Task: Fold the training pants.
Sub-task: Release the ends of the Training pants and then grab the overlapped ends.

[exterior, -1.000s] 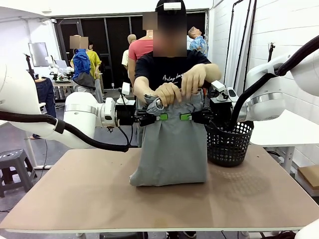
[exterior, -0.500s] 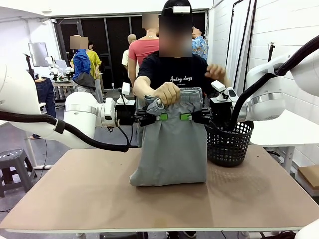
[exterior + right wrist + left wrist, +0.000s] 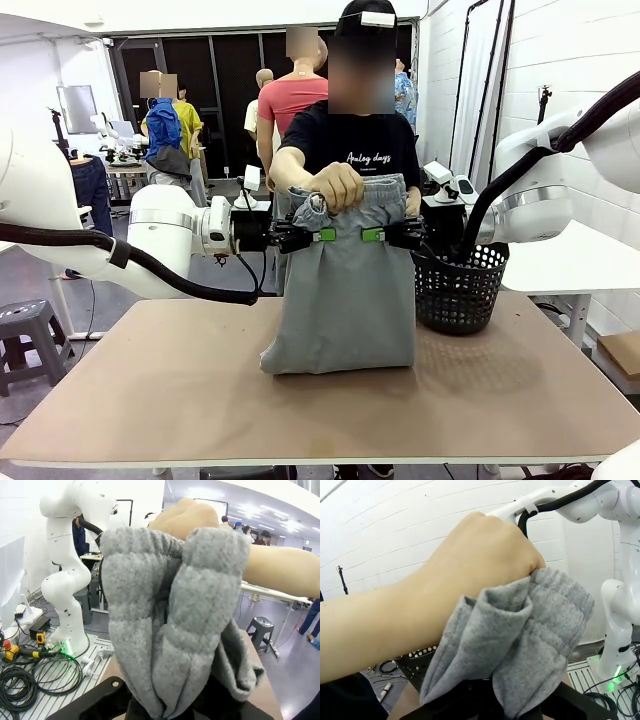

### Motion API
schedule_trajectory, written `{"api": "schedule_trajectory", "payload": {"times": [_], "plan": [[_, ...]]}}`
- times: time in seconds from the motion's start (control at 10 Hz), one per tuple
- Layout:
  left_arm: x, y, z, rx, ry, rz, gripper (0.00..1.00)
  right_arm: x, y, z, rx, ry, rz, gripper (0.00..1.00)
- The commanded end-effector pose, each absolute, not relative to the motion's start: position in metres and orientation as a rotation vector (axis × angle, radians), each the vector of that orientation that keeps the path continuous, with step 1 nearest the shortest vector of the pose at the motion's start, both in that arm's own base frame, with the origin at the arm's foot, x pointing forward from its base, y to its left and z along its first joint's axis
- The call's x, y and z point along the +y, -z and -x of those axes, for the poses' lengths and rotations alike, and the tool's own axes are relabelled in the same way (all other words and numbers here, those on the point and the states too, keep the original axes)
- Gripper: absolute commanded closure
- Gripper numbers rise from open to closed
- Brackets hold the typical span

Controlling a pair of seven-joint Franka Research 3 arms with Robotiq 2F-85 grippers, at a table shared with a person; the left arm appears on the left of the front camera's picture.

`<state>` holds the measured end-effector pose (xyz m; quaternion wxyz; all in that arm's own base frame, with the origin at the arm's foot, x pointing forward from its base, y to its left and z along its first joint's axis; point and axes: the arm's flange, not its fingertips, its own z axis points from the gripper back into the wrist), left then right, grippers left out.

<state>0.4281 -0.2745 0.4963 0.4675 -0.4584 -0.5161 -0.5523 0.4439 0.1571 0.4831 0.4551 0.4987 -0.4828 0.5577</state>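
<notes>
Training pants (image 3: 348, 290) hang like a grey curtain over the middle of the table's far edge. The waistband is up and the lower fold rests on the table (image 3: 200, 400). We hold them from both sides. The left gripper (image 3: 322, 235) and the right gripper (image 3: 376, 235) are each clamped tight on the cloth just below the waistband, fingertips facing one another and close together. The person's hand (image 3: 338, 187) pinches the waistband just above our left gripper.

We judge the step in hand to be holding the hanging cloth still while the person handles the waistband. To do it well, we should keep both grippers level and still, so the cloth neither twists nor stretches. We should also leave room for the person's hand while it grips. In the wrist views the cloth bunches thickly over our fingers, so each pinch probably holds several layers, though we cannot be sure.

A black mesh basket (image 3: 460, 290) stands at the table's far right, just beside the pants' right edge and below our right arm. A sweep that way would catch it, so drawing the cloth toward the near edge seems safer.
</notes>
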Motion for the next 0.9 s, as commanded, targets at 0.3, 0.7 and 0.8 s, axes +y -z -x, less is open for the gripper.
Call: {"api": "schedule_trajectory", "payload": {"times": [0.3,0.7,0.8], "plan": [[-0.2748,-0.4972,-0.4272,-1.266,1.351,1.127,1.00,0.1587,-0.4829,-0.4429,-1.198,-1.382,-1.236,1.00],[-0.2748,-0.4972,-0.4272,-1.266,1.351,1.127,1.00,0.1587,-0.4829,-0.4429,-1.198,-1.382,-1.236,1.00],[-0.2748,-0.4972,-0.4272,-1.266,1.351,1.127,1.00,0.1587,-0.4829,-0.4429,-1.198,-1.382,-1.236,1.00]]}}
